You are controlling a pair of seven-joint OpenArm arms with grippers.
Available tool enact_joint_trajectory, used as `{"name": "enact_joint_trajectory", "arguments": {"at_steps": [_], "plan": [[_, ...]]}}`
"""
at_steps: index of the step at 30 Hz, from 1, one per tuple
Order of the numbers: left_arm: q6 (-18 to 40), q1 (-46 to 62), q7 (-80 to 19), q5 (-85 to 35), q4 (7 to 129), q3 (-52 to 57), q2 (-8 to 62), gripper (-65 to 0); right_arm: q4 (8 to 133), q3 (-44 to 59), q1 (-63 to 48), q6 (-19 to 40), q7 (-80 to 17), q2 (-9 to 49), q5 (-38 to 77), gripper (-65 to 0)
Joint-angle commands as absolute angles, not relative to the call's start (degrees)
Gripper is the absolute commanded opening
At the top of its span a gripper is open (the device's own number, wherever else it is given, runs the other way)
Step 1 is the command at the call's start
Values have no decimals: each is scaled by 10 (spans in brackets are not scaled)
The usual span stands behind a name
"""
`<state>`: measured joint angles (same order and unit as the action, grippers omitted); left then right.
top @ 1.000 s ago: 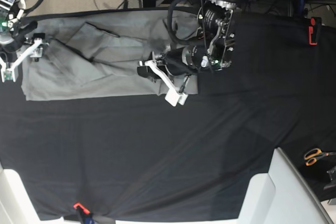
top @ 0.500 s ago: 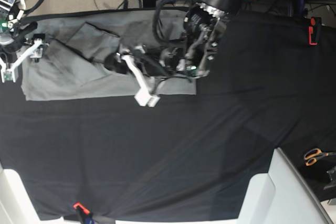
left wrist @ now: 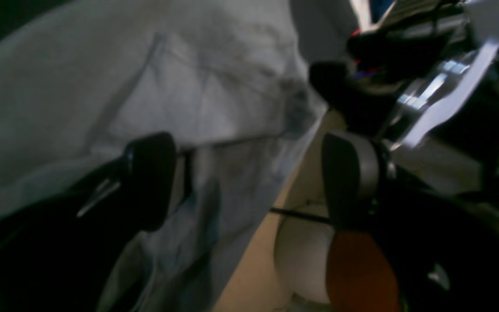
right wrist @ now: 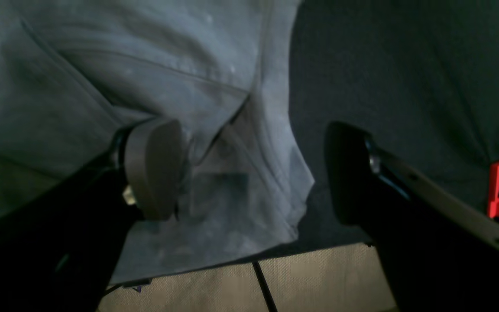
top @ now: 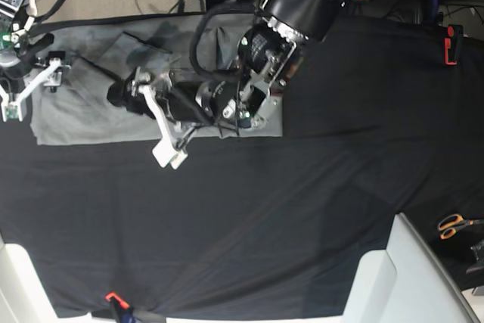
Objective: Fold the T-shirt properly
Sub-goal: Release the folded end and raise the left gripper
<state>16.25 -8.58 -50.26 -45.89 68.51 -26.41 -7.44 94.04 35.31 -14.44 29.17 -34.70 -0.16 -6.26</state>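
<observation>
Left hand (top: pixel 155 115) hangs spread over the folded T-shirt (top: pixel 83 115), its arm covering the middle. Right hand (top: pixel 30 85) spread at the shirt's end; scissors (top: pixel 454 225) well apart on the black counter (top: pixel 302 209).

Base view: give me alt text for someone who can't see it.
A light-grey T-shirt lies partly folded on a black table cloth. The left pincer is open over it; the right pincer is open at its edge.

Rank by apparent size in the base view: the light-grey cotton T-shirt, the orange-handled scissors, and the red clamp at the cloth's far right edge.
1. The light-grey cotton T-shirt, by far the largest.
2. and 3. The orange-handled scissors and the red clamp look about alike; too close to rank.
</observation>
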Motion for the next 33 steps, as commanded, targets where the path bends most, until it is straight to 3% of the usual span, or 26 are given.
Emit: {"name": "enact_joint_trajectory", "arguments": {"at_steps": [1,2,4,5,8,9,13,18,23,26,30,31,33], "plan": [[167,-102,-494,-484,701,-262,-84,-148,951,352,-140,292,-338,5,-60,-176],[166,-105,-494,-486,714,-257,-80,-151,955,350,-141,294,-338,5,-60,-176],[164,-115,-494,-486,749,-241,-51,-224,969,350,-143,295,-339,4,-60,-176],[164,-116,-494,-486,769,-226,-34,-295,979,349,-144,296,-340,3,-60,-176],[164,-97,-495,-488,801,-167,33,-597,1001,347,-145,302,-340,1,-60,-176],[164,-83,-495,-488,802,-145,54,-650,1003,342,-145,308,-340,1,-60,-176],[164,-16,-495,-489,804,-93,95,-650,998,342,-141,308,-340,3,-60,-177],[164,49,-495,-486,800,-50,68,-650,976,342,-133,308,-338,4,-60,-182],[145,44,-495,-486,785,-51,44,-650,967,342,-132,308,-340,4,-60,-303],[92,27,-495,-486,764,-51,33,-650,966,342,-134,308,-341,4,-60,-309],[84,3,-495,-486,750,-76,22,-650,966,342,-136,308,-341,4,-60,-327],[83,-1,-495,-486,748,-84,22,-650,966,342,-136,308,-341,4,-60,-350],[83,-11,-493,-487,744,-95,14,-650,966,342,-136,308,-341,4,-60,-453]]}}
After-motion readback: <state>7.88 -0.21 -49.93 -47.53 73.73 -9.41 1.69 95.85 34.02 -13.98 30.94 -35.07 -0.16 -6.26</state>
